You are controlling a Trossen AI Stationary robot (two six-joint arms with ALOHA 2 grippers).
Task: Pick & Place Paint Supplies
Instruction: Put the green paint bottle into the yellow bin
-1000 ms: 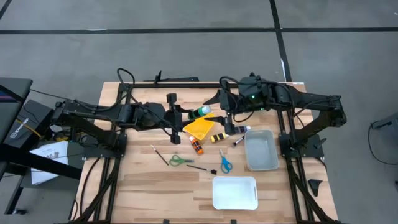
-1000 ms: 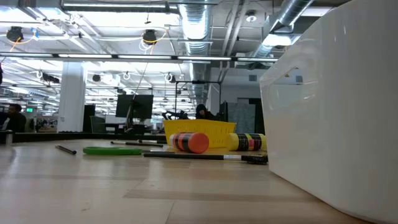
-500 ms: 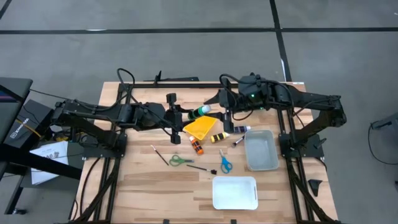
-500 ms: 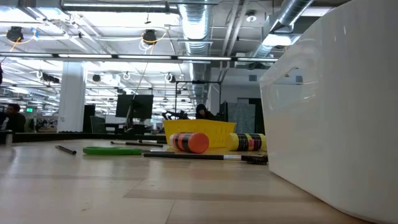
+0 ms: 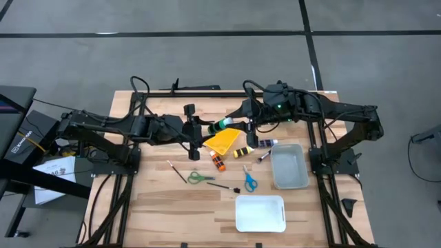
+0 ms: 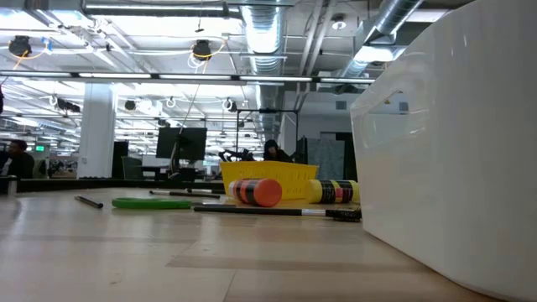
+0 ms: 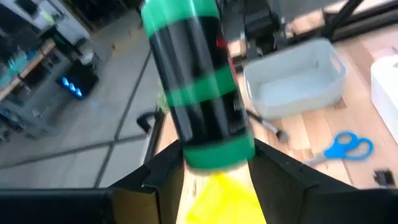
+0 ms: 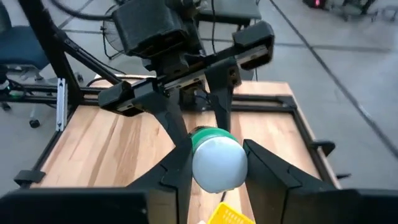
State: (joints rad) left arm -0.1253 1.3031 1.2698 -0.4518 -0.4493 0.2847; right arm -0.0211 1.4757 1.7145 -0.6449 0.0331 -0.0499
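A green-and-black paint bottle (image 5: 222, 124) with a white cap hangs in the air over the far middle of the table, between my two grippers. My left gripper (image 5: 207, 129) reaches it from the table's left and is part open around its bottom end. My right gripper (image 5: 241, 117) reaches it from the right and is shut on its cap end. Lying on the table are an orange bottle (image 5: 218, 162), a yellow bottle (image 5: 241, 152), a purple bottle (image 5: 265, 143) and thin brushes (image 5: 178, 172) (image 5: 222, 186). My left gripper has the bottle's bottom end (image 7: 217, 152) between its two fingers, one finger (image 7: 163, 171) on each side. It comes nearly level from the table's left. The bottle sticks out ahead of the fingers, clear of the table. My right gripper has the bottle's white cap (image 8: 217, 163) between its two fingers (image 8: 177, 165), one on each side. It comes from the table's right, slanting slightly down, facing my left gripper. The bottle reaches away from it, lifted clear.
A yellow piece (image 5: 222, 141) lies under the bottle. Green scissors (image 5: 200, 178) and blue scissors (image 5: 249, 180) lie near the middle. A grey bin (image 5: 289, 167) stands at the right and a white bin (image 5: 260, 213) at the near edge, large in the low view (image 6: 453, 151).
My right gripper has turned a little at the bottle's cap end. The bottle has stayed in the air between the two grippers. Nothing on the table has moved.
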